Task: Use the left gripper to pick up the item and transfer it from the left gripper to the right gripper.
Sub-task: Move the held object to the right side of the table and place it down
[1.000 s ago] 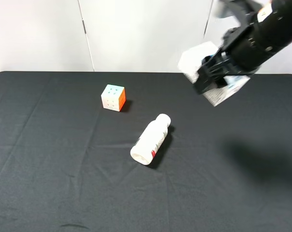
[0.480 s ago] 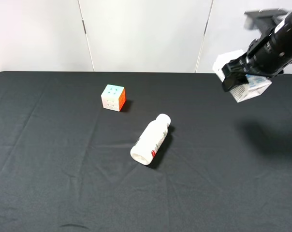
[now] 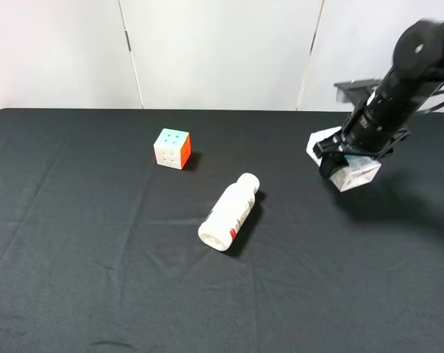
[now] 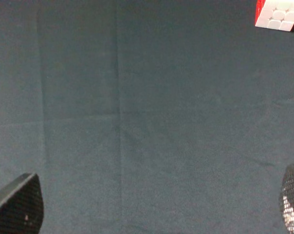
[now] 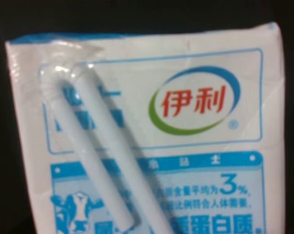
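The item, a white carton with light-blue print (image 3: pixel 359 173), is at the right of the black table, tilted, low over the cloth or touching it; I cannot tell which. My right gripper (image 3: pixel 345 156) is shut across its middle, and the carton shows on both sides of the jaw. The right wrist view is filled by the carton's face (image 5: pixel 195 146), with a wrapped straw (image 5: pixel 96 156) on it; the fingers are hidden there. My left gripper (image 4: pixel 154 207) is open and empty over bare cloth. It is out of the exterior high view.
A multicoloured puzzle cube (image 3: pixel 172 148) stands at the back left of centre; its corner shows in the left wrist view (image 4: pixel 278 13). A white bottle with a red-marked label (image 3: pixel 230 212) lies on its side mid-table. The black cloth (image 3: pixel 97 257) covers the table.
My right arm has carried the carton rightward, then down and back left, from high above the table's far edge to low over the cloth. Cube and bottle have not moved.
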